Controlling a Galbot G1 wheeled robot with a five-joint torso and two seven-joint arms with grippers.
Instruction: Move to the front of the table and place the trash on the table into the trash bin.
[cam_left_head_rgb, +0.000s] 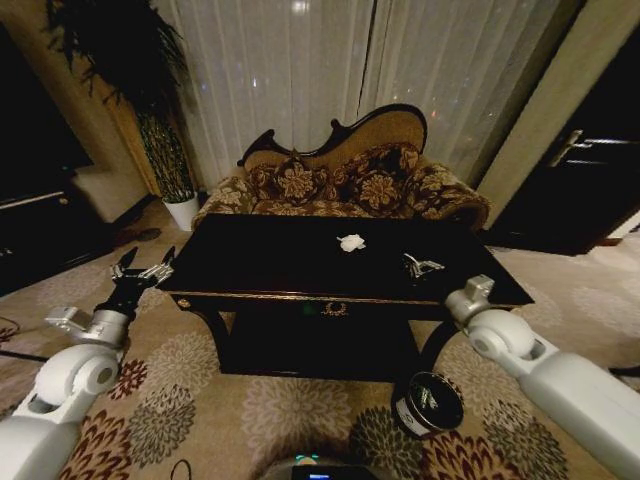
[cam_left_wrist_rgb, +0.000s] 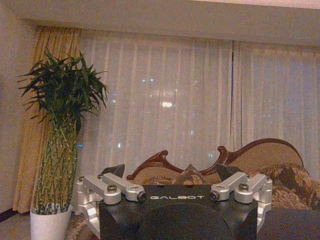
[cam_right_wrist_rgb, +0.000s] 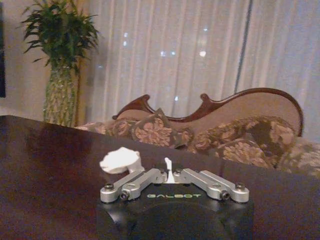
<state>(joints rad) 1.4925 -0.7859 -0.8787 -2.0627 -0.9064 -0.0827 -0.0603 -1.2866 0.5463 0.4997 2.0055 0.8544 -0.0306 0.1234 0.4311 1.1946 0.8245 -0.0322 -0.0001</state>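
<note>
The dark glossy table (cam_left_head_rgb: 260, 265) stands right in front of me, with a sofa behind it. A white paper wad (cam_left_head_rgb: 351, 242) of trash lies near the table's middle, toward the far side. My right gripper (cam_left_head_rgb: 420, 266) is low over the table's right part, shut, with a small white scrap pinched between its tips (cam_right_wrist_rgb: 170, 176). In the right wrist view the paper wad (cam_right_wrist_rgb: 120, 161) lies just beyond the gripper on the table top (cam_right_wrist_rgb: 50, 165). My left gripper (cam_left_head_rgb: 143, 268) hangs open beside the table's left end, holding nothing (cam_left_wrist_rgb: 172, 172). The black trash bin (cam_left_head_rgb: 428, 402) sits on the carpet below my right arm.
A patterned sofa (cam_left_head_rgb: 340, 180) stands close behind the table. A tall plant in a white pot (cam_left_head_rgb: 182, 212) is at the back left, near a low dark cabinet (cam_left_head_rgb: 40, 230). Curtains close the back. Flowered carpet lies between me and the table.
</note>
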